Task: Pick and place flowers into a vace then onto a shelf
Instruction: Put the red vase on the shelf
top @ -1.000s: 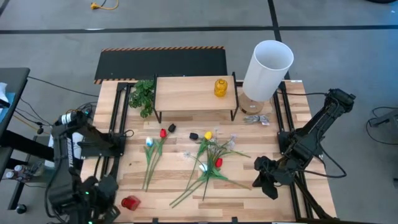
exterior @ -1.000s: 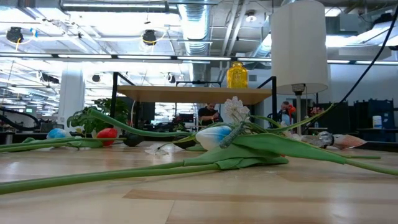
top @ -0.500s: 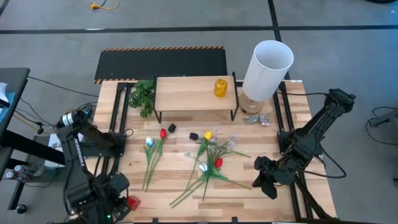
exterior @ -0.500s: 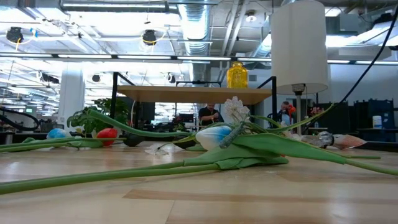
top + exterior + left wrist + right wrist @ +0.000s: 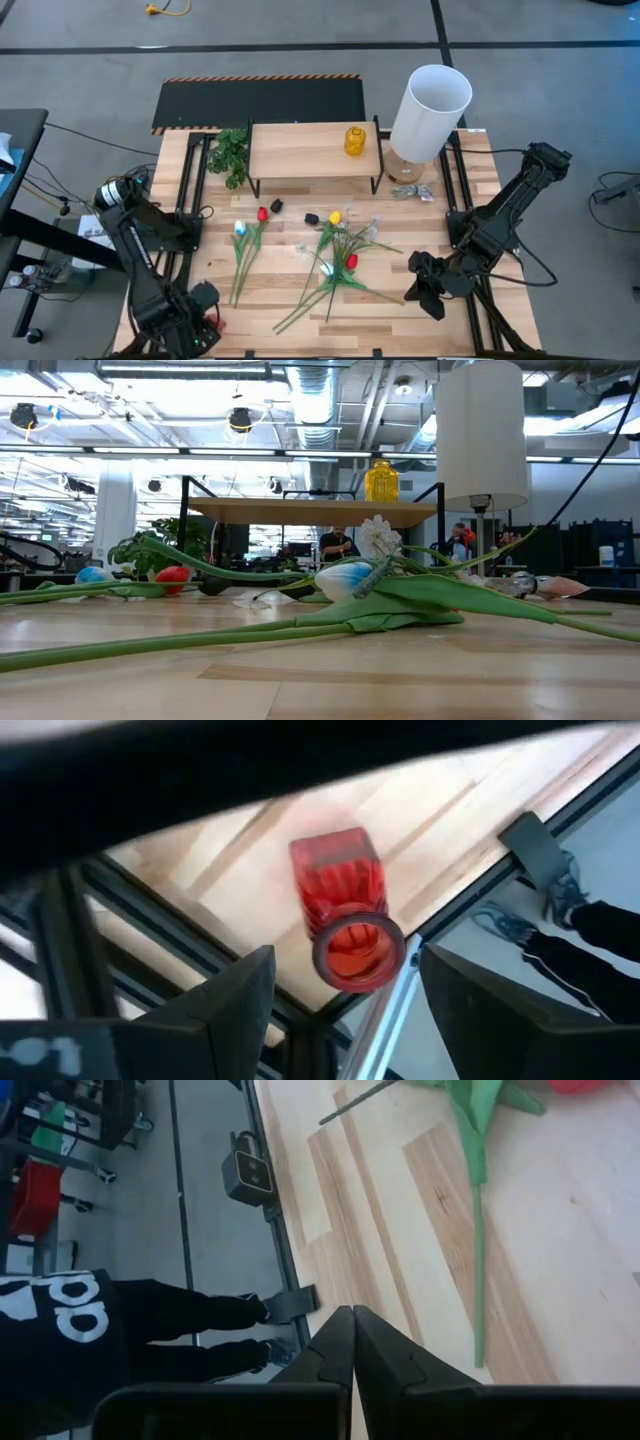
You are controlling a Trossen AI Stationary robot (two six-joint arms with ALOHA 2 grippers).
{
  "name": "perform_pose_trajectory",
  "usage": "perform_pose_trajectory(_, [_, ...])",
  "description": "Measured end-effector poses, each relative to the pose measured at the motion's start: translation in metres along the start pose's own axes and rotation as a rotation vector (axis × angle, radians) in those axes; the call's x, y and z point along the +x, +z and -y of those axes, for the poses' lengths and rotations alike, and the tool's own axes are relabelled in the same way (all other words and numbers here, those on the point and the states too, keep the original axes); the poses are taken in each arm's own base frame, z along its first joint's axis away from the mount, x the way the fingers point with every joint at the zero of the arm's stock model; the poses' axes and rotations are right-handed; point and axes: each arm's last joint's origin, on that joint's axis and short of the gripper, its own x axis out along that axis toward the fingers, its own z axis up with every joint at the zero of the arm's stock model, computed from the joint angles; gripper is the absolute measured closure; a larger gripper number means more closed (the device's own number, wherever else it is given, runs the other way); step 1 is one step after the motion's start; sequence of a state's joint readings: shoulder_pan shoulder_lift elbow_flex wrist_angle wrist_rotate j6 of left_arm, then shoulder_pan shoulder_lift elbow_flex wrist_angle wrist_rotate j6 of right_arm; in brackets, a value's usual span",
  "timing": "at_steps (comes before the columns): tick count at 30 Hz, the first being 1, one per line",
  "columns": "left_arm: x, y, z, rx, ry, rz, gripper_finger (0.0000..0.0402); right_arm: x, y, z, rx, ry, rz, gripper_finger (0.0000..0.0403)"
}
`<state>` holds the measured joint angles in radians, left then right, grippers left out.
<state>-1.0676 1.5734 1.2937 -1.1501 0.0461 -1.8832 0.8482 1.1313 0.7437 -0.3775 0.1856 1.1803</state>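
A red ribbed glass vase [image 5: 342, 900] stands upright near the table's near left corner, mouth [image 5: 358, 946] toward my left wrist. My left gripper [image 5: 347, 970] hovers just over it in the high view [image 5: 203, 308]. It is open, one finger on either side of the mouth end, and touches nothing. The flowers [image 5: 335, 255] lie loose on the table's middle, with a second bunch [image 5: 245, 245] to their left. The shelf [image 5: 312, 150] stands at the far side with a yellow vase [image 5: 355, 140] on it. My right gripper [image 5: 425, 290] waits shut near the right edge.
A tall white cylinder lamp [image 5: 430, 105] stands at the far right beside the shelf. A green leaf sprig [image 5: 232, 155] lies at the shelf's left end. Black frame rails run along both table sides. A person in black [image 5: 70, 1330] stands off the near edge.
My left gripper has travelled toward the table's right, along the near edge, and now stands over the red vase. The vase, the flowers and my right arm have kept still.
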Motion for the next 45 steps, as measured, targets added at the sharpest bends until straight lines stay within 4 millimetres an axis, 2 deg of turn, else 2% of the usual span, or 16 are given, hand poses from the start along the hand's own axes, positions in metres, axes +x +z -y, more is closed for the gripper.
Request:
perform_pose_trajectory(6, [0.017, 0.000, 0.002, -0.001, -0.055, -0.013, 0.0163, 0.000, 0.000, 0.000, -0.001, 0.000, 0.000, 0.0402])
perform_pose_trajectory(14, [0.034, 0.001, -0.003, -0.020, -0.045, -0.055, 0.0163, 0.000, 0.000, 0.000, -0.002, -0.002, -0.001, 0.0402])
perform_pose_trajectory(25, [0.034, 0.001, -0.002, -0.007, -0.046, -0.068, 0.0171, 0.000, 0.000, 0.000, -0.005, -0.002, -0.001, 0.0402])
perform_pose_trajectory(36, [0.034, 0.001, -0.002, -0.007, -0.049, -0.066, 0.0252, 0.000, 0.000, 0.000, -0.013, -0.003, -0.002, 0.0402])
perform_pose_trajectory(39, [0.034, 0.001, -0.002, -0.003, -0.049, -0.065, 0.0251, 0.000, 0.000, 0.000, -0.013, -0.003, -0.002, 0.0402])
perform_pose_trajectory(45, [0.034, 0.001, -0.002, -0.002, -0.048, -0.064, 0.0226, 0.000, 0.000, 0.000, -0.013, -0.003, -0.002, 0.0402])
